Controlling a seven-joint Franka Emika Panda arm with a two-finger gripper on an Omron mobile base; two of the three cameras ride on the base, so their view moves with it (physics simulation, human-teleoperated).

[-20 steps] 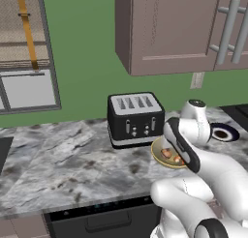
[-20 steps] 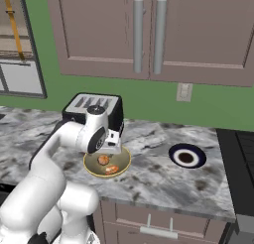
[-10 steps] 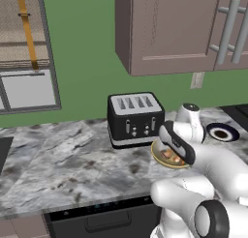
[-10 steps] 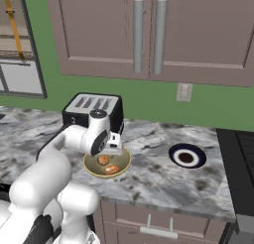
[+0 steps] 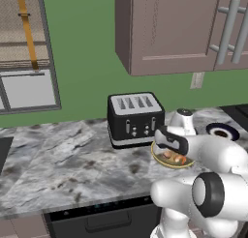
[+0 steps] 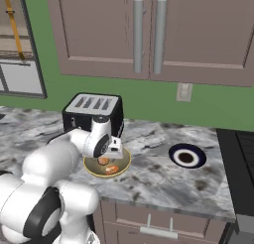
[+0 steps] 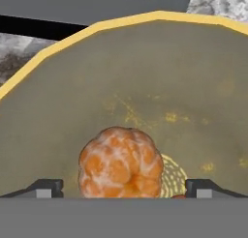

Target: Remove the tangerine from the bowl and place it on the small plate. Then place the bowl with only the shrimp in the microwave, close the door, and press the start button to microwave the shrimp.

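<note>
The wide-open tool (image 7: 124, 186) is poised astride the round orange tangerine (image 7: 121, 163) inside the glossy yellowish-tan bowl (image 7: 193, 77). It should be lowered centred, then closed gently, with the curled shrimp (image 6: 111, 169) at five o'clock avoided.

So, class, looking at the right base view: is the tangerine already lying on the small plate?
No. The small plate lies bare on the counter, apart from the bowl, and the tangerine sits in the bowl between the open gripper's fingertips.

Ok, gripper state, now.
Gripper: open, holding nothing; the fingertips straddle the tangerine in the bowl.
</note>
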